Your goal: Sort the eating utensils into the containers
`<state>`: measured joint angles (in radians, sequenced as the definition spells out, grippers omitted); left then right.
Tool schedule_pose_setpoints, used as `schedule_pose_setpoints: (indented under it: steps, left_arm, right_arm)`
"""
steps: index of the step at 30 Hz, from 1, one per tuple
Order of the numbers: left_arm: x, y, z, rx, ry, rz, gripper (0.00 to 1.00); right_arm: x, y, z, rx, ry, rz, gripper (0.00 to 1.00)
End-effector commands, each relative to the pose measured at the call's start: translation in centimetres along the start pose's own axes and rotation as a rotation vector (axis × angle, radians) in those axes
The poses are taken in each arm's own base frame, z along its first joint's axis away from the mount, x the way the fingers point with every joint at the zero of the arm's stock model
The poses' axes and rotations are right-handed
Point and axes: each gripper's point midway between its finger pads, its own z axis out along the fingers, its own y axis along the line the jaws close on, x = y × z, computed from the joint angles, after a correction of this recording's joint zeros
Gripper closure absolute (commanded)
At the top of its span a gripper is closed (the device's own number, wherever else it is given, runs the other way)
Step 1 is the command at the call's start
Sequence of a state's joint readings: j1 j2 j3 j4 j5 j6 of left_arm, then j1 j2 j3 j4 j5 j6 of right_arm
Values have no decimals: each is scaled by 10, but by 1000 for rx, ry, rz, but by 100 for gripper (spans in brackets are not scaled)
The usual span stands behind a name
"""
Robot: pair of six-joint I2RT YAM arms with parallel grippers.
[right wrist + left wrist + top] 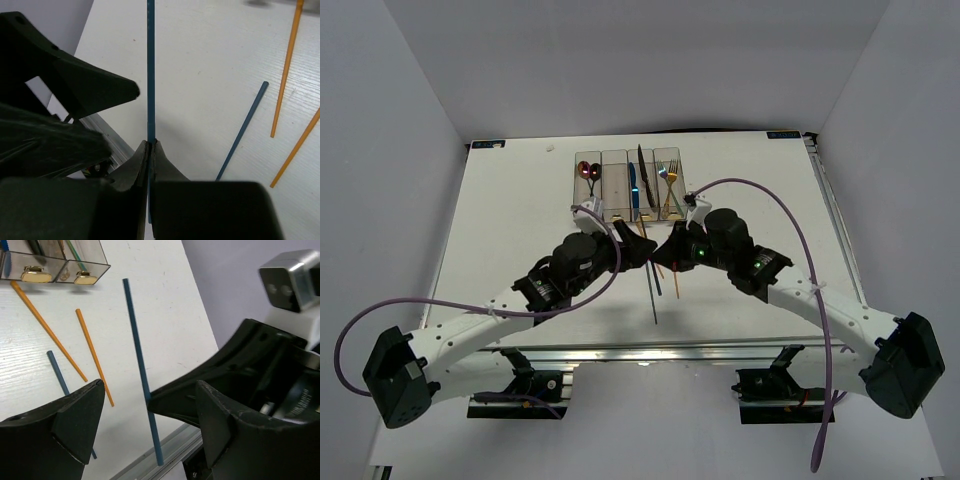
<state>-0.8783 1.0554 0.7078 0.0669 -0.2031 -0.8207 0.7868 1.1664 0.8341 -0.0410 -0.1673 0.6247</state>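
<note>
My right gripper [151,145] is shut on a blue chopstick [150,75] and holds it above the table; the stick also shows in the top view [653,295]. My left gripper [150,405] is open, its jaws on either side of that same stick [140,355] without touching it. In the top view both grippers, left [642,245] and right [667,250], meet just in front of the clear containers [614,185]. A second blue chopstick [242,130] and two orange chopsticks [47,330] [95,357] lie on the table.
The bins hold a red spoon, a black spoon, a blue knife [632,185], a black knife [642,170] and forks [668,180]. The table's metal front edge [165,452] is close below the held stick. Walls stand on both sides.
</note>
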Motion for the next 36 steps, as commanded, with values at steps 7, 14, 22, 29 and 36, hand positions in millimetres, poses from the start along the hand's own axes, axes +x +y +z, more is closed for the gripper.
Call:
schedule_pose_setpoints:
  steps: [7,14,22,29,36]
  left_arm:
    - [-9,-6,16,-17,-27,26,52]
    - [-20,-7,28,-78,-33,85,100]
    - [-94,102,69,-414,-20,181,100]
    - [-145,147,152,-488,53,296,100]
    - [-161,183,215,-531,87,339,100]
  right_arm:
    - [-20,36,-5,-151,-52,-30,100]
    - [-25,18,-3,-46,-87,-2,83]
    - [-27,-65,-35,406,-149,56,11]
    - [3,-90,-31,486,-20,13,11]
    - [26,-105,-26,491,28,-7,11]
